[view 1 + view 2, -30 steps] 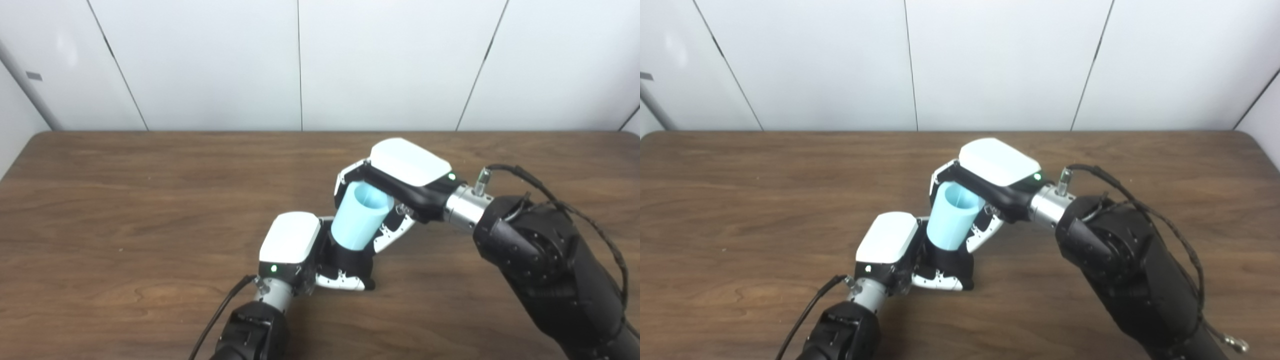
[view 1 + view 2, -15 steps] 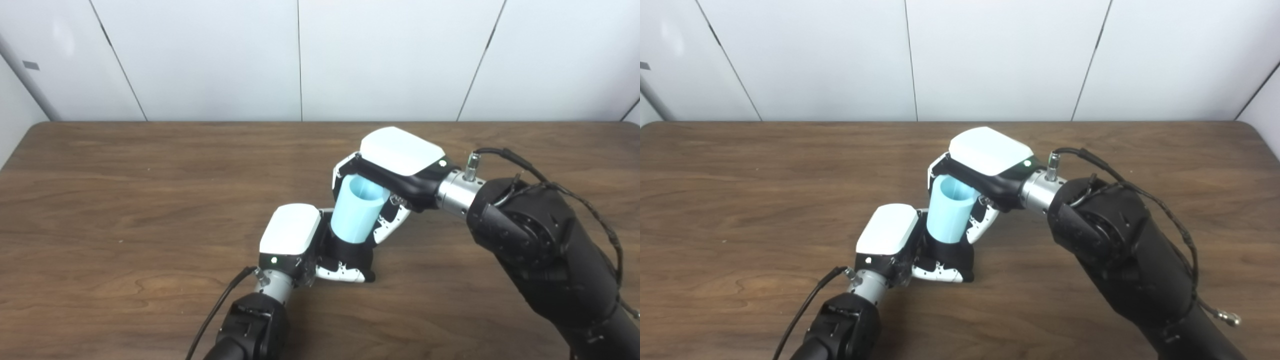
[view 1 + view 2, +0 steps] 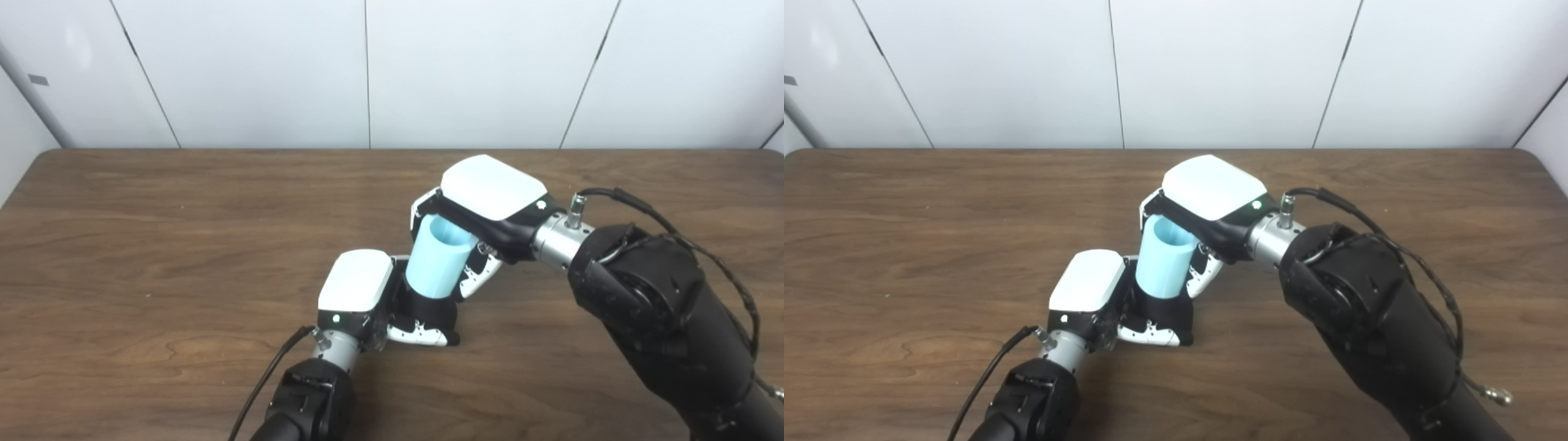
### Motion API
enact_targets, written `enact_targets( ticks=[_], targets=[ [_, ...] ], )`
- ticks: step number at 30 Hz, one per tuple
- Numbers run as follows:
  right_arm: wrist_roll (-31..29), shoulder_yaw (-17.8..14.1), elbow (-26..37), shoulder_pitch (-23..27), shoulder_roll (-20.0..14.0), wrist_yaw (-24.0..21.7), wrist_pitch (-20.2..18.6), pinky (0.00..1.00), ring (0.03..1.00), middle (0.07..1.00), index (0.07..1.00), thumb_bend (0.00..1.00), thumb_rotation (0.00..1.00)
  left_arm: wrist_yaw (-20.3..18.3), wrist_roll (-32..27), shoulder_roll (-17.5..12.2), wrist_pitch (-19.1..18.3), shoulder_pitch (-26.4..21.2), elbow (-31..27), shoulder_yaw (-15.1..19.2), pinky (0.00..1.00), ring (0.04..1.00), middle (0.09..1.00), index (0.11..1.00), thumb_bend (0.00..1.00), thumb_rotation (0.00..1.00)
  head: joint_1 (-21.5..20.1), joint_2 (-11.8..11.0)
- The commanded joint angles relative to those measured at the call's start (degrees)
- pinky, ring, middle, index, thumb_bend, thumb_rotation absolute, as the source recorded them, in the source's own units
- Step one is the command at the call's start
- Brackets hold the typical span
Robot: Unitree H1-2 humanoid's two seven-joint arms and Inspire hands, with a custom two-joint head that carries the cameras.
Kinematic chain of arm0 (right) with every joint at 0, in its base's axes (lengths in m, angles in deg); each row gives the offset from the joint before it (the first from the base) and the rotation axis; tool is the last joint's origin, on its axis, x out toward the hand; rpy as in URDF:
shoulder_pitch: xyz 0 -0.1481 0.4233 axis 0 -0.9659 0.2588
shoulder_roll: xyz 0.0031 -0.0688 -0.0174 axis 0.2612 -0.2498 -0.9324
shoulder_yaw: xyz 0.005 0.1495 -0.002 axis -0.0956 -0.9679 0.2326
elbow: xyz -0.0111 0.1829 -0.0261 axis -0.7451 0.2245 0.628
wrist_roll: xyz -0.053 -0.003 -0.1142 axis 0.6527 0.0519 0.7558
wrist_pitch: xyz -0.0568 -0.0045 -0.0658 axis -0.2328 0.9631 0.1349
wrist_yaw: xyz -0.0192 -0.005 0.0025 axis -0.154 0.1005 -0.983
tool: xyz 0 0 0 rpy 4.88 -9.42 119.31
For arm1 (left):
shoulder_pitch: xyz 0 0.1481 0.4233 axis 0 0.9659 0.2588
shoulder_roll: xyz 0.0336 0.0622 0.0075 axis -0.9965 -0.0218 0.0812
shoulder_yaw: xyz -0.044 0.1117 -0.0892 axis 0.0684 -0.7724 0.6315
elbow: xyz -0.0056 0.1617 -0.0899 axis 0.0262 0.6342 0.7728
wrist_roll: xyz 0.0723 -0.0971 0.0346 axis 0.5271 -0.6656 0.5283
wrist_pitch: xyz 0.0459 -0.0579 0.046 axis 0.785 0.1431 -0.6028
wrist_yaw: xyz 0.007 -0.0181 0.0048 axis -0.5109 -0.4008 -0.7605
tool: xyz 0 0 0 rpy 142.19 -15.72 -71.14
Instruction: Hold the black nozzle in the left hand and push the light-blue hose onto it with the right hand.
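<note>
The light-blue hose is a short wide tube, tilted with its open mouth up and to the right. Its lower end sits on the black nozzle, which my left hand holds near the middle. My left hand is shut on the black nozzle, its fingers wrapped around the base. My right hand is shut on the light-blue hose, gripping its upper part from above and the right. Most of the nozzle is hidden by the fingers and the hose.
A dark wooden table spans the view, with white wall panels behind it. My right forearm crosses the lower right. A black cable runs along my left wrist.
The camera tilted, shifting the whole picture between one second and half a second ago. Since then the right forearm has swung slightly inward; hose and nozzle stay joined in the same place.
</note>
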Motion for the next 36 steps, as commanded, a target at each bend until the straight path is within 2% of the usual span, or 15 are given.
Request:
enact_targets(
  ticks=[1,11,14,15,17,19,23,24,25,26,27,29,33,36],
  targets=[
    [3.4,0.1,-0.8,-1.8,-0.5,-2.2,-0.1,0.25,0.389,0.505,0.565,0.48,0.00,-4.8,-1.2,0.3,0.6,2.0,0.7,-2.0,0.34,0.415,0.439,0.512,0.50,0.00,0.1,0.1],
    [7.9,-0.2,0.8,-3.2,1.6,-6.4,0.7,0.25,0.387,0.504,0.566,0.48,0.00,-4.1,-1.5,0.6,1.0,2.3,1.0,-2.1,0.36,0.414,0.450,0.509,0.50,0.00,0.0,0.2],
    [8.9,-0.6,1.1,-3.4,2.3,-7.4,0.8,0.23,0.354,0.478,0.569,0.49,0.00,-4.1,-1.5,0.8,0.9,2.3,1.1,-2.2,0.36,0.417,0.442,0.513,0.50,0.00,0.1,0.2],
    [9.0,-0.9,1.1,-3.6,2.5,-7.3,0.9,0.21,0.367,0.501,0.521,0.51,0.00,-3.9,-1.5,0.9,1.0,2.3,1.3,-2.2,0.35,0.415,0.441,0.513,0.50,0.00,0.0,0.2],
    [9.3,-1.3,1.2,-3.7,2.9,-7.7,1.0,0.19,0.378,0.511,0.498,0.51,0.00,-3.7,-1.7,0.9,1.2,2.3,1.5,-2.2,0.35,0.414,0.446,0.511,0.50,0.00,0.0,0.2],
    [10.3,-1.6,1.2,-3.6,3.0,-8.6,1.3,0.15,0.239,0.479,0.492,0.53,0.00,-3.5,-1.6,1.0,1.2,2.3,1.7,-2.2,0.35,0.407,0.444,0.511,0.50,0.00,0.0,0.2],
    [13.5,-1.8,0.6,-3.0,2.7,-11.7,1.7,0.14,0.204,0.471,0.492,0.53,0.00,-3.5,-1.2,1.2,0.9,2.2,1.8,-2.4,0.33,0.402,0.439,0.512,0.50,0.00,0.3,0.1],
    [13.9,-1.9,0.5,-2.9,2.7,-12.5,1.8,0.13,0.201,0.469,0.602,0.56,0.00,-3.4,-1.1,1.3,0.9,2.2,1.9,-2.4,0.33,0.402,0.439,0.512,0.50,0.00,0.3,0.1],
    [14.3,-1.9,0.4,-2.6,2.5,-13.8,2.0,0.13,0.199,0.469,0.648,0.57,0.00,-3.4,-1.2,1.3,0.9,2.2,1.9,-2.3,0.34,0.404,0.440,0.513,0.50,0.00,0.3,0.1],
    [14.8,-1.8,0.3,-2.2,2.4,-15.2,2.2,0.25,0.323,0.499,0.681,0.75,0.08,-3.4,-1.2,1.3,1.0,2.2,1.9,-2.3,0.34,0.405,0.440,0.513,0.50,0.00,0.3,0.1],
    [15.1,-1.8,0.4,-1.9,2.3,-16.4,2.5,0.51,0.522,0.598,0.722,0.88,0.17,-3.4,-1.2,1.3,1.0,2.3,1.9,-2.3,0.35,0.407,0.445,0.511,0.50,0.00,0.3,0.2],
    [15.4,-1.9,0.5,-1.7,2.2,-18.0,3.1,0.78,0.756,0.757,0.792,0.99,0.30,-3.4,-1.2,1.3,1.0,2.3,1.9,-2.3,0.35,0.404,0.446,0.511,0.50,0.00,0.3,0.1],
    [15.5,-2.7,0.8,-1.5,2.4,-20.0,3.3,0.88,0.876,0.868,0.860,1.00,0.36,-3.3,-1.3,1.4,0.8,2.4,2.0,-2.3,0.36,0.403,0.447,0.512,0.50,0.00,0.4,0.2],
    [15.2,-3.6,0.9,-1.6,2.8,-19.8,3.1,0.92,0.899,0.893,0.907,1.00,0.36,-3.2,-1.3,1.4,0.8,2.3,2.0,-2.3,0.38,0.422,0.460,0.505,0.50,0.00,0.4,0.1]
  ],
)
